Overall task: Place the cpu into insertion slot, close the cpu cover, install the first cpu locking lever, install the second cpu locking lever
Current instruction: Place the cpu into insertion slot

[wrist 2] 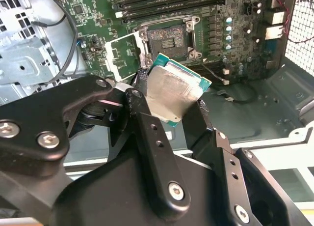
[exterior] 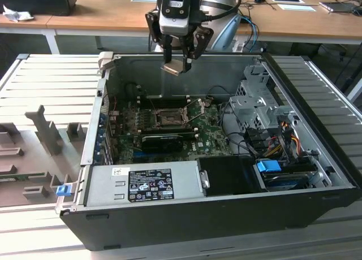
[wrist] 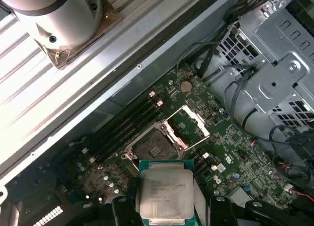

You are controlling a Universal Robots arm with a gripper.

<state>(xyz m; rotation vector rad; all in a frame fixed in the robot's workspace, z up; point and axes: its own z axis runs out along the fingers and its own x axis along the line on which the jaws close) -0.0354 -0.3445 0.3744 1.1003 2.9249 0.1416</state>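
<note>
My gripper [exterior: 177,61] hangs above the open computer case, over its back wall, shut on the cpu [exterior: 175,66]. The cpu is a small square chip with a dull silvery top [wrist 2: 171,92] and a green rim, pinched at two opposite edges between black fingers [wrist 2: 143,119]. In the first wrist view the cpu [wrist: 166,190] sits just short of the insertion slot [wrist: 154,147]. The slot [exterior: 168,118] is a dark square socket on the green motherboard, uncovered and with nothing in it [wrist 2: 167,38]. The cpu cover [wrist 2: 120,51] stands swung open beside the socket [wrist: 191,122].
A black card [exterior: 161,140] lies just in front of the socket, and long black memory slots [wrist 2: 167,1] run beside it. A labelled power supply [exterior: 150,183] fills the front, a metal drive cage [exterior: 257,102] and cables the exterior view's right. A grey foam tray [exterior: 34,147] lies outside the case.
</note>
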